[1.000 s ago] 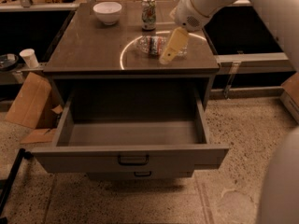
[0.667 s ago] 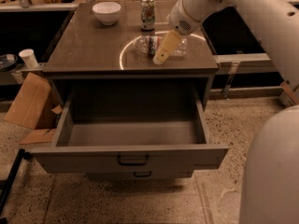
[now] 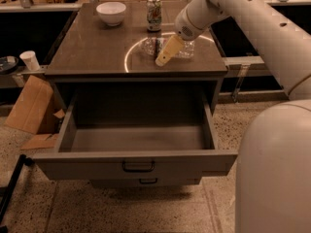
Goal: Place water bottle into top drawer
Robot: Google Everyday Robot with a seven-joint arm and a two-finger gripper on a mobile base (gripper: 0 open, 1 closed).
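Observation:
The water bottle (image 3: 150, 46) lies on its side on the dark countertop (image 3: 92, 52), inside a bright ring of light, clear with a red-and-white band. My gripper (image 3: 164, 57) hangs from the white arm (image 3: 243, 8), points down and to the left, and sits right at the bottle's middle, covering part of it. The top drawer (image 3: 87, 164) is pulled wide open below the counter. Its inside is bare and its dark loop handle (image 3: 138, 166) faces me.
A green-and-white soda can (image 3: 154, 8) and a white bowl (image 3: 111, 12) stand at the back of the counter. A narrower drawer front (image 3: 146, 181) shows below. Cardboard (image 3: 29, 106) and a white cup (image 3: 30, 59) are at the left. My white body (image 3: 274, 174) fills the right.
My gripper has moved left and down across the counter, from beside the bottle's right end to over its middle. The bottle and drawer have not moved.

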